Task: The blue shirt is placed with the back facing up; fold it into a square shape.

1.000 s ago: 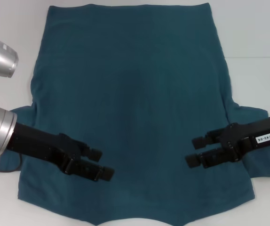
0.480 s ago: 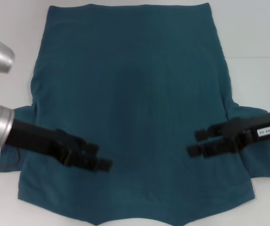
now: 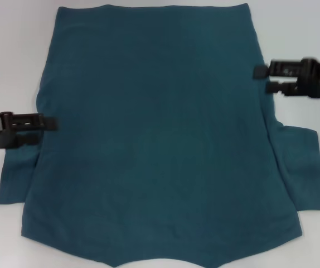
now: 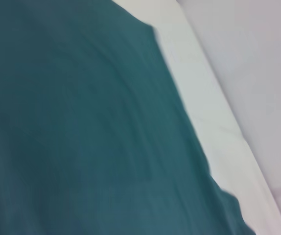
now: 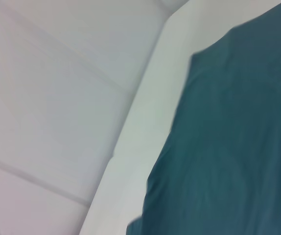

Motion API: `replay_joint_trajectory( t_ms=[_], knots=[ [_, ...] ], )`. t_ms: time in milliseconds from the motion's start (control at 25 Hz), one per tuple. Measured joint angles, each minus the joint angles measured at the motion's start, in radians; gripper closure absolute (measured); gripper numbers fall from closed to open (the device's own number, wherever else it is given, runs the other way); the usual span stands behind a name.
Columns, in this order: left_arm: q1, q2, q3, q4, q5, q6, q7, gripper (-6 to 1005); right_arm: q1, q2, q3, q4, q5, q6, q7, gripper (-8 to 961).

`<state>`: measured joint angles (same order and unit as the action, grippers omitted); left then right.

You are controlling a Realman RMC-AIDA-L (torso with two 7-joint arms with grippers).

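While the shirt (image 3: 160, 139) lies flat mid-tabletop (image 3: 15, 56), unfolded, my left hand (image 3: 51, 124) and right hand (image 3: 263, 79) hover empty, wide open, at its side edges; next I must grip both sides.

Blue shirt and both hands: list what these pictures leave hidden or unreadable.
- Blue shirt, head view: the collar end runs off the near picture edge; its front lies face down, so any print is hidden.
- Left hand, head view: motion blur leaves the finger gap unreadable.
- Right hand, head view: blurred likewise.
- Both wrist views: blurred, showing only shirt and table, no fingers.
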<state>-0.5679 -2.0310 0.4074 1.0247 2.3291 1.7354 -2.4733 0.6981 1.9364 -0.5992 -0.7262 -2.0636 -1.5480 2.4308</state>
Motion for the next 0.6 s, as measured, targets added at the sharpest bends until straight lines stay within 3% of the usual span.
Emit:
replay_joint_trajectory(
  t_ms=[200, 600],
  knots=[
    [0.018, 0.009, -0.115, -0.064, 0.074, -0.078, -0.033, 208, 0.039, -0.052, 0.0, 0.066, 0.007, 0.065, 0.044, 129],
    [0.07, 0.0, -0.161, -0.1, 0.081, -0.228, -0.007, 208, 0.05, -0.059, 0.003, 0.087, 0.007, 0.084, 0.048, 129]
  ],
)
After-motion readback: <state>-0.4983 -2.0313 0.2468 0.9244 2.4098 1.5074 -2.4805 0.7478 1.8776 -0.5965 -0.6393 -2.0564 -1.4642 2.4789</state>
